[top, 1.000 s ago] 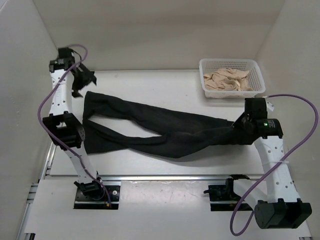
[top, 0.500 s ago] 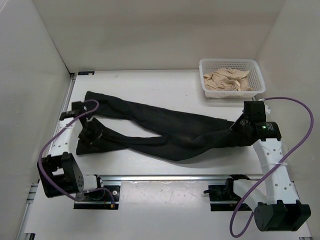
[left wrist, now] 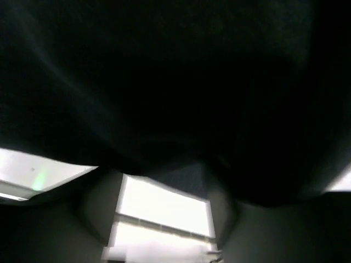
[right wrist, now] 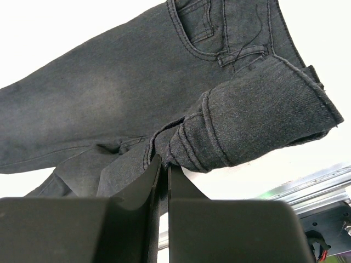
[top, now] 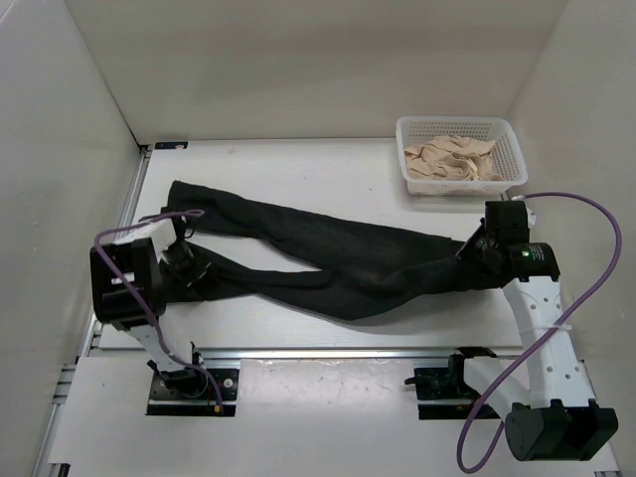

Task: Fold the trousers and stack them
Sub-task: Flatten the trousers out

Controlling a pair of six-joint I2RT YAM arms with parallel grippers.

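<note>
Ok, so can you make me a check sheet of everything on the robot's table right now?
Surface: white table, bare around the cloth.
Job's things: black trousers lie stretched across the table, legs to the left, waistband to the right, not folded yet.
Clutter: white basket at the far right corner, holding beige cloth.
Grippers: right tool pinches a bunched fold at the waistband; left tool sits on a leg end, its camera covered by dark fabric, so its grip is unclear.
Cables: a purple cable loops over the left arm, another over the right.
Surroundings: white walls on three sides; metal rail at the near edge.
</note>
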